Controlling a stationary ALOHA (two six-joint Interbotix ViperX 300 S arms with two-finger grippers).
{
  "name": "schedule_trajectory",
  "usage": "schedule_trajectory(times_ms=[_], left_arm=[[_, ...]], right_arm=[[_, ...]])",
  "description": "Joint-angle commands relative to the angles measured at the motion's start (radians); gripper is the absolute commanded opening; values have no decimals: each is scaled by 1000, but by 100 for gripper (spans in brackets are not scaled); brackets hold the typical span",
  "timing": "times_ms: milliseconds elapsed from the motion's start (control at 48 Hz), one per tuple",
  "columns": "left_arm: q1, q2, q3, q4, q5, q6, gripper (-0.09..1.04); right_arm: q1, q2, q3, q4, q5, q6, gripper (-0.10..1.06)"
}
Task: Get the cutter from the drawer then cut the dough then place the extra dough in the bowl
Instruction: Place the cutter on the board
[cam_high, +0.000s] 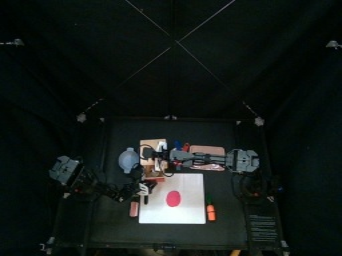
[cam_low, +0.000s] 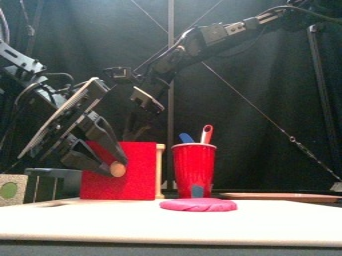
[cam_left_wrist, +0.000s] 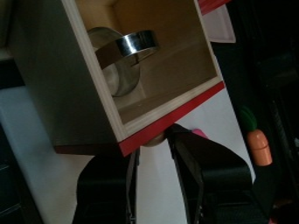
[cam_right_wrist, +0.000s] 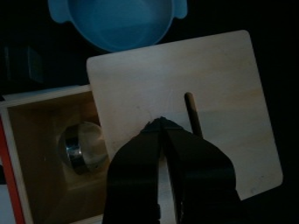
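Left jaws clamp the drawer front (cam_left_wrist: 187, 105), cutter (cam_left_wrist: 126, 48) just beyond inside; right jaws together atop box (cam_right_wrist: 222, 105)

The drawer (cam_left_wrist: 163, 83) is shown open, its pale wooden inside facing the camera. A metal cutter (cam_left_wrist: 138, 42) is seen lying in it near the back wall. The tool (cam_left_wrist: 152, 162) is clamped at the drawer's red front, jaws narrowly parted. A toy carrot (cam_left_wrist: 260, 149) is seen beside it, and a white board (cam_left_wrist: 30, 166) underneath.

The cutter (cam_left_wrist: 122, 54) lies in the drawer (cam_left_wrist: 163, 98), the bowl (cam_high: 130, 158) left of the box (cam_right_wrist: 198, 96), the dough (cam_high: 171, 197) on the board (cam_high: 191, 209) before them.
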Motion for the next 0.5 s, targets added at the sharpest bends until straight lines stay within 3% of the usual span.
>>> schedule_trajectory(times_ms=[21, 500], left_arm=[[-21, -5, -23, 9, 9, 5, 55], [-21, -6, -25, 23, 3, 6, 77]], right_arm=[[-2, -2, 2, 5, 8, -2, 2], [0, -2, 2, 5, 8, 0, 2]])
